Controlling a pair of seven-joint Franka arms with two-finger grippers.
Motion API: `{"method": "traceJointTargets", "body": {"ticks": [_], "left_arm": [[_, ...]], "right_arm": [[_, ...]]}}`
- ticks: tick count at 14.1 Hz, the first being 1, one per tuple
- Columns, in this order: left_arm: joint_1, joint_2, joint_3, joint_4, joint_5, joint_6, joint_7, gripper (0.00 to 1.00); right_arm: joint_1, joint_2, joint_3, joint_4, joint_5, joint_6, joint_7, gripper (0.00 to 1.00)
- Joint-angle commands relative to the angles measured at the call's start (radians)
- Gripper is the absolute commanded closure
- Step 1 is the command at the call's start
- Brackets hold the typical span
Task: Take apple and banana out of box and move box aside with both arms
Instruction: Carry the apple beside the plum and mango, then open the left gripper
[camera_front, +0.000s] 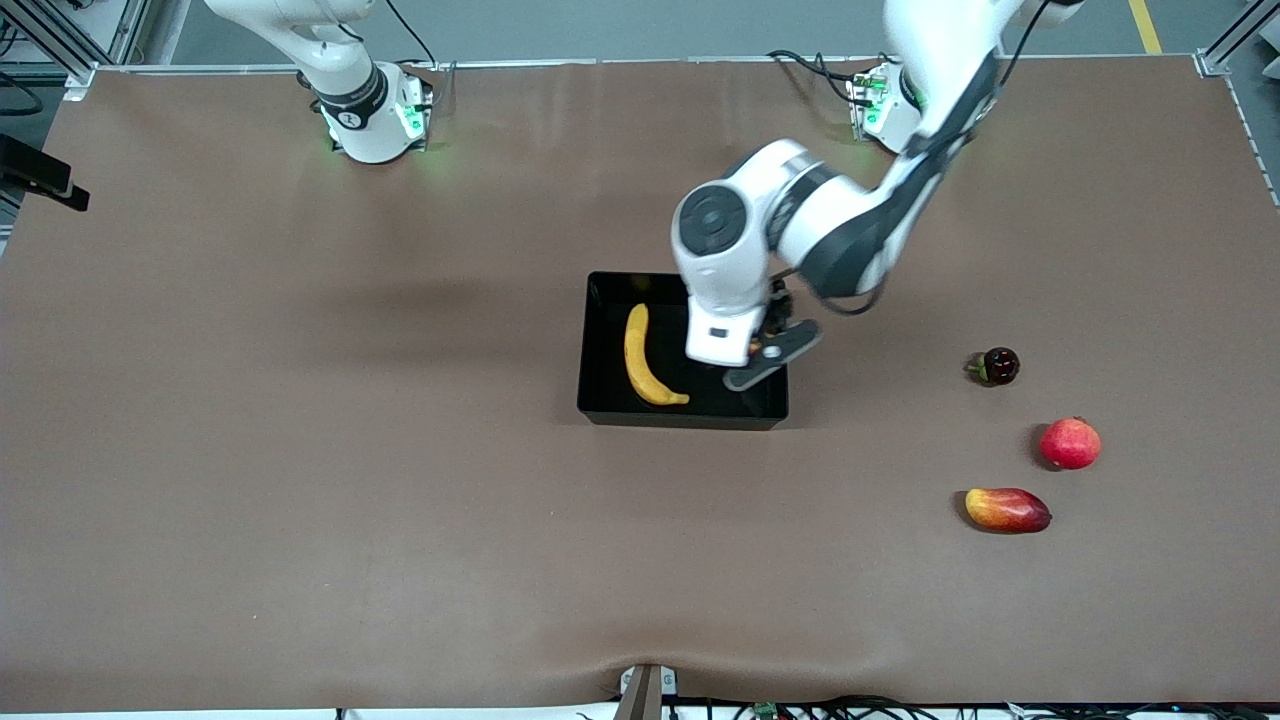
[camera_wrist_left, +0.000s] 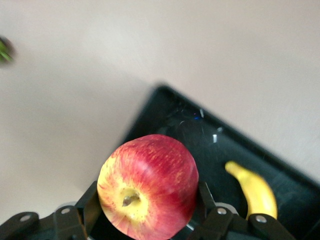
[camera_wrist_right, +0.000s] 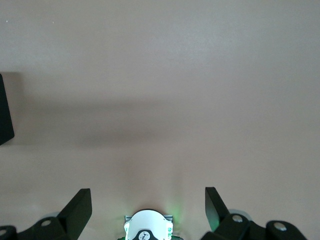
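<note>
The black box (camera_front: 607, 385) lies mid-table with the yellow banana (camera_front: 645, 360) inside it. My left gripper (camera_front: 762, 356) hangs over the end of the box toward the left arm. It is shut on the red apple with yellowish streaks (camera_wrist_left: 150, 185), one finger on each side. In the left wrist view the gripper (camera_wrist_left: 148, 212) holds the apple above the box floor (camera_wrist_left: 200, 135), and the banana (camera_wrist_left: 257, 192) lies beside it. From the front the apple is almost hidden by the hand. My right gripper (camera_wrist_right: 147, 197) is open and empty, waiting high over bare table near its base.
Three other fruits lie toward the left arm's end: a small dark round one (camera_front: 998, 366), a plain red round one (camera_front: 1070, 444) and an oval red-and-yellow mango (camera_front: 1007, 510) nearest the front camera. A corner of the box (camera_wrist_right: 4, 112) shows in the right wrist view.
</note>
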Motion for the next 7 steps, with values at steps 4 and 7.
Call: {"method": "traceJointTargets", "body": {"ticks": [4, 7], "left_arm": [[0.278, -0.122, 0.0, -0.053, -0.07, -0.054, 0.343, 1.0], [0.456, -0.101, 0.0, -0.137, -0.058, 0.022, 0.519, 1.0]], "right_arm": [[-0.019, -0.001, 0.011, 0.001, 0.016, -0.004, 0.003, 0.0], [-0.019, -0.001, 0.011, -0.001, 0.016, -0.004, 0.003, 0.0]]}}
